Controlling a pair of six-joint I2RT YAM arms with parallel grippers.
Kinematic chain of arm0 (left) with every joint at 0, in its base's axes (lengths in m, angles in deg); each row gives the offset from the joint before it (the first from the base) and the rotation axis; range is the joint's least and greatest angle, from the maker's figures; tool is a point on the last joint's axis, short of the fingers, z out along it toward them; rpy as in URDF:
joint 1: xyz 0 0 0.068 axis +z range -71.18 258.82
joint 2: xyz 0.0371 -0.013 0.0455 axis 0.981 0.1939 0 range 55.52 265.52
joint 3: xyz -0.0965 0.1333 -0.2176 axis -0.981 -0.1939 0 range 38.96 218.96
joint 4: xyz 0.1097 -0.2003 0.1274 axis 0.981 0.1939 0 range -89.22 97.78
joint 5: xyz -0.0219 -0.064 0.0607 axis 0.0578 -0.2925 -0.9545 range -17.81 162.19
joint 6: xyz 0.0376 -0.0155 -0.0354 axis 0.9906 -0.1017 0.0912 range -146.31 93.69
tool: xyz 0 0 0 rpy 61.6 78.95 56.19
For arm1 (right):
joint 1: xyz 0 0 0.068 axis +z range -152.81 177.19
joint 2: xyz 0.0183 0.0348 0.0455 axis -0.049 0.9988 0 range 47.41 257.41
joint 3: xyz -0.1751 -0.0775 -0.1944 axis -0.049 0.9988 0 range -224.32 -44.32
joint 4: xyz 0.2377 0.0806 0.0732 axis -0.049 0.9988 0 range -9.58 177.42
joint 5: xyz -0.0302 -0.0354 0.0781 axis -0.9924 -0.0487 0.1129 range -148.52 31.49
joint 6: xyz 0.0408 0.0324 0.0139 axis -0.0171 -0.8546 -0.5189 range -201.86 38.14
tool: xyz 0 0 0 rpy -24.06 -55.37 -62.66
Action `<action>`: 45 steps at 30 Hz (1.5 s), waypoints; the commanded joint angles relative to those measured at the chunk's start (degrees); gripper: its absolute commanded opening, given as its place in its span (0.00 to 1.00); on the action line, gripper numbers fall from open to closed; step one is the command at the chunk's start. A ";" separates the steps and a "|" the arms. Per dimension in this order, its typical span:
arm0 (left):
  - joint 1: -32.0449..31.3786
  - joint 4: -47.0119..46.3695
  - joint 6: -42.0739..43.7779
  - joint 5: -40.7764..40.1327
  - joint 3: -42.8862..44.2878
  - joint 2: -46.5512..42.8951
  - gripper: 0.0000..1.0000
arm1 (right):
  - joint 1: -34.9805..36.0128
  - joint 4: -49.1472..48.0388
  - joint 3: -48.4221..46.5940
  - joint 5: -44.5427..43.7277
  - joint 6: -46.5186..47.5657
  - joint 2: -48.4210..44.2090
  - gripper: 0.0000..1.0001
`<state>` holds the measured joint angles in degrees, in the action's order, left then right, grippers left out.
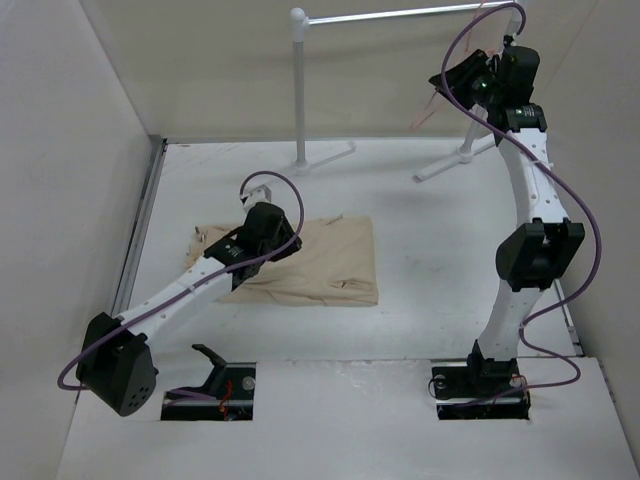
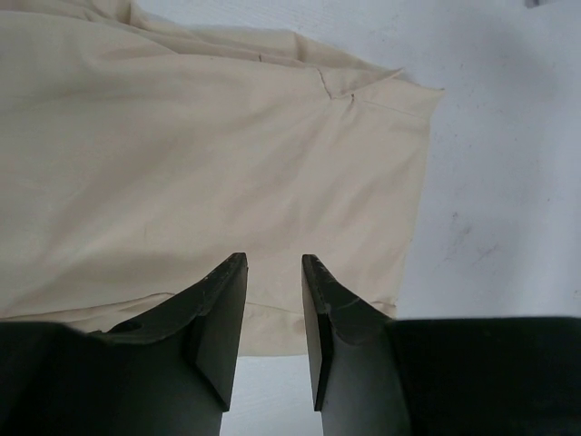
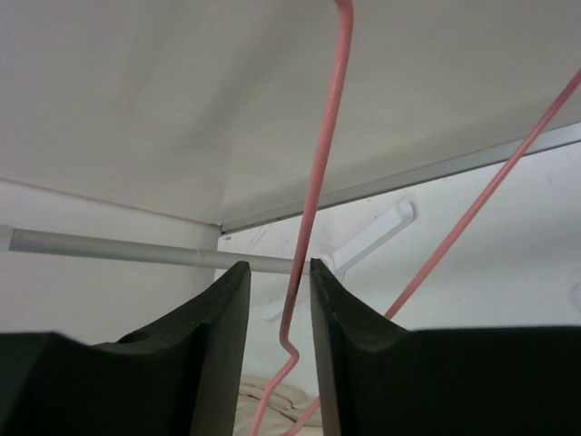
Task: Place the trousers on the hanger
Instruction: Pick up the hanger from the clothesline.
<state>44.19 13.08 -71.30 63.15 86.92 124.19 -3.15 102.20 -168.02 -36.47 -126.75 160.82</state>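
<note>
Beige cloth first: the trousers (image 1: 320, 262) lie flat on the white worktop (image 1: 440, 260), left of centre and nearer than the middle of the scene, folded into a rough rectangle. In the left wrist view the trousers (image 2: 200, 154) fill most of the picture, with a seam and a small folded corner at the far right edge and bare worktop (image 2: 499, 182) beyond.

Left arm now. It reaches from its base at the near left, out over the cloth, and the left hand (image 1: 258, 192) sits above the far left part of the trousers. From its own camera the left hand (image 2: 272, 262) has its jaws narrowly apart. Nothing sits between them, and cloth and bare worktop show through the gap. Contact with the fabric is not clear from here.

Over to the right: the right arm stands tall from its near base and bends up to the far right corner. The right hand (image 1: 465, 75) is raised high, just below the white rail stand (image 1: 298, 90). Up close, the right hand (image 3: 272, 266) has its jaws set narrowly, and the thin pink wire of the hanger (image 3: 318, 182) runs down between them, close against the right finger. The gap looks wider than the wire, so I cannot tell whether it is truly pinched. In the top view the hanger (image 1: 427, 113) shows as faint pink lines beside that hand, well apart from the trousers. The rail (image 3: 109, 247) crosses behind the fingers.
</note>
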 commanded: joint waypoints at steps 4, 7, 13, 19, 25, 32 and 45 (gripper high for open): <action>0.49 -0.96 -0.45 0.60 3.28 -0.46 0.29 | 0.29 -4.73 1.18 1.69 -0.64 0.59 0.34; 0.49 -0.78 -0.62 0.51 2.84 -1.25 0.29 | 0.29 -4.82 1.53 1.42 -0.64 0.15 0.21; 1.10 -0.61 -0.71 0.78 3.97 -1.43 0.32 | 0.29 -6.66 -0.40 1.69 0.49 -2.31 0.09; 1.45 -0.69 -0.54 1.74 6.87 -0.90 0.41 | 0.29 -3.86 -2.42 2.13 3.57 -5.73 0.09; 2.77 -0.34 -0.10 4.46 13.28 0.50 0.45 | 1.96 -0.07 5.90 0.90 8.14 -11.26 0.09; 1.90 0.01 1.75 6.14 23.74 3.93 0.45 | 4.77 -1.74 21.98 -1.12 10.52 -20.05 0.09; -10.84 0.89 12.29 0.69 47.38 21.14 0.49 | 13.56 -3.59 55.04 -6.57 8.76 -39.92 0.08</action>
<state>36.54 14.30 -63.59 66.59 129.83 142.02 9.00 102.27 -115.84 -40.73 -117.72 124.76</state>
